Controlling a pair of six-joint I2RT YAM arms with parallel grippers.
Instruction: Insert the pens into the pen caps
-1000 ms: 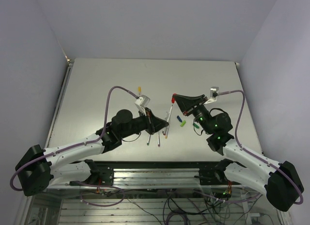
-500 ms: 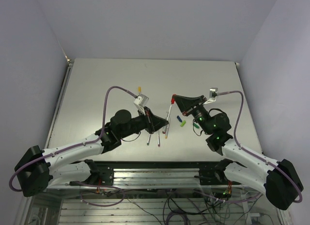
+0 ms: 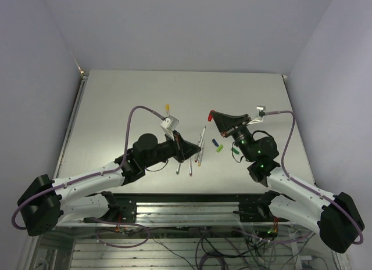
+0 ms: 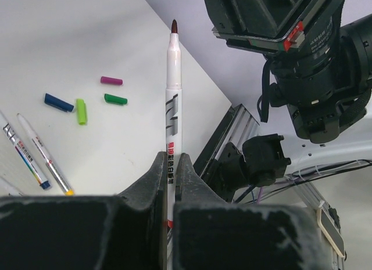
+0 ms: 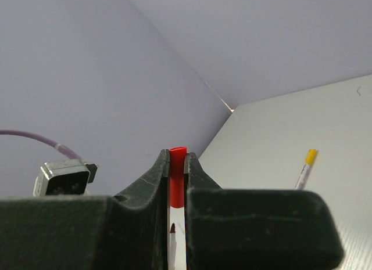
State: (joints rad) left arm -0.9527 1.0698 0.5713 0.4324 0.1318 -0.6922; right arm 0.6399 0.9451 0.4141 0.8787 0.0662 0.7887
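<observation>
Top view: two robot arms reach toward each other above a pale grey counter [image 3: 116, 101]. The left jaws are clenched on a slim white pen [image 3: 203, 136], its nib angled up toward the right arm. The right jaws are clenched on a red cap [image 3: 210, 115], raised just beyond the nib and not touching it. Spare pens [image 3: 190, 167] lie on the counter under the left arm, and a blue cap [image 3: 214, 143] and a light green cap [image 3: 220, 147] lie between the arms. A yellow-capped pen [image 3: 167, 107] lies farther back. Left wrist view: the held pen [image 4: 172, 101] stands straight up out of the tight jaws, its dark nib [image 4: 174, 25] bare. The magenta cap [image 4: 111, 81], dark green cap [image 4: 115, 99], blue cap [image 4: 59, 103] and light green cap [image 4: 81, 111] are scattered on the counter at left. Right wrist view: the red cap [image 5: 178, 177] sits pinched between the jaws, and the nib [image 5: 172, 228] shows in the gap below it. Which end of the cap is open cannot be told. The step in hand looks like uncapping the pen in mid-air. It calls for keeping the two on one axis and drawing the cap off slowly and straight — any sideways offset would likely bend the nib or twist the cap in its grip — until the cap is clear of the nib.
</observation>
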